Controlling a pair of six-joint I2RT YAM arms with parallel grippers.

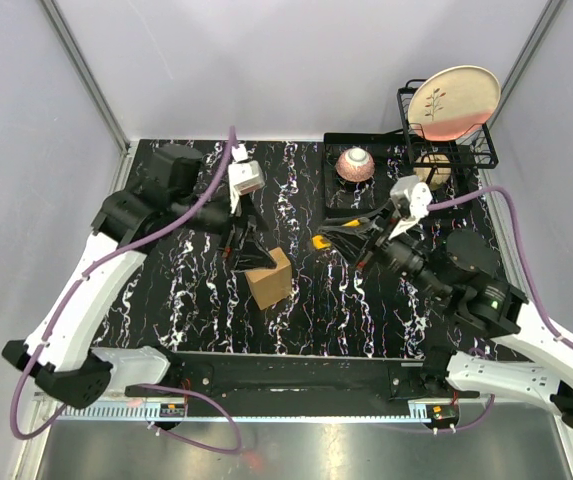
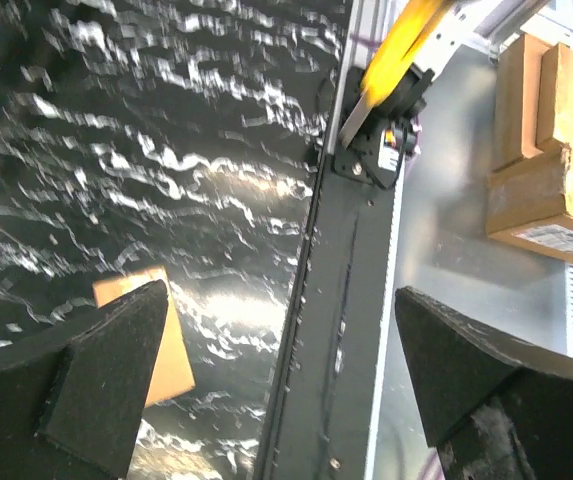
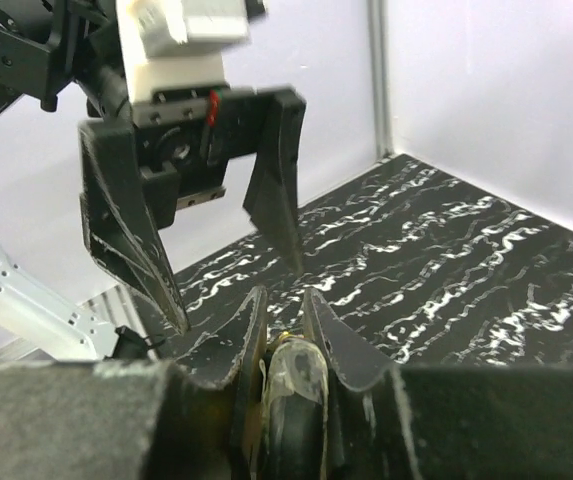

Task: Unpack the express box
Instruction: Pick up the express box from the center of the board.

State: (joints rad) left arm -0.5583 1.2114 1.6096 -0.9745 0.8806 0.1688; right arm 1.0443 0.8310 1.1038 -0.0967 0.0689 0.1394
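The left gripper (image 1: 247, 252) hangs with its jaws spread wide and nothing between them. It is just left of and behind the express box (image 1: 269, 278), which sits tilted near the middle of the black marbled table (image 1: 186, 300). Whether a finger touches the box I cannot tell. To the right, the right gripper (image 1: 349, 238) pinches a yellow utility knife (image 1: 319, 242), its tip pointing left. Farther back stand a pink bowl (image 1: 355, 164) and a wire rack (image 1: 486, 150) holding a plate (image 1: 454, 95).

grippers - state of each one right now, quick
left gripper: open, holding nothing
right gripper: closed on the yellow utility knife
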